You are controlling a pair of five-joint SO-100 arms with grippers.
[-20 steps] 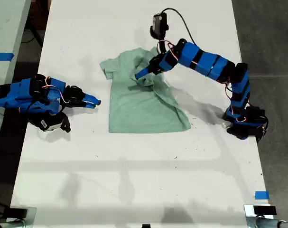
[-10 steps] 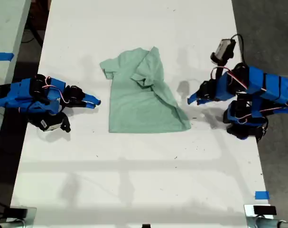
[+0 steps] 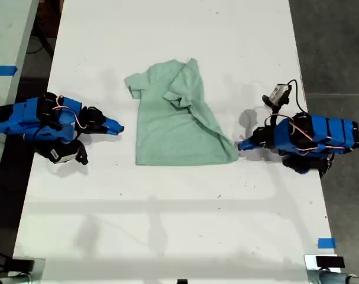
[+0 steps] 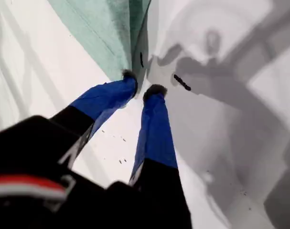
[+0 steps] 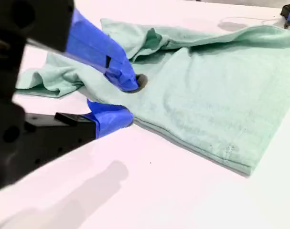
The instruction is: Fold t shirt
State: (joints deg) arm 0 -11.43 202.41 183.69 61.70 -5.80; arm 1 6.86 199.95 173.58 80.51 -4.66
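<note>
The white worktop point(image 3: 167, 225) carries the t shirt point(image 3: 173, 127) in the upper middle of the exterior view, one side already folded over, the rest still to fold. My first gripper point(image 4: 141, 89) sits at the shirt's lower corner, fingers narrowly parted and empty. My second gripper point(image 5: 121, 100) has fingers apart at the cloth edge, empty as far as I can tell. Only the wrist views show these gaps

Bright, even overhead light; the glossy white table point(image 3: 167, 225) shows soft shadows and faint glare; wrist views blur nearby.
</note>
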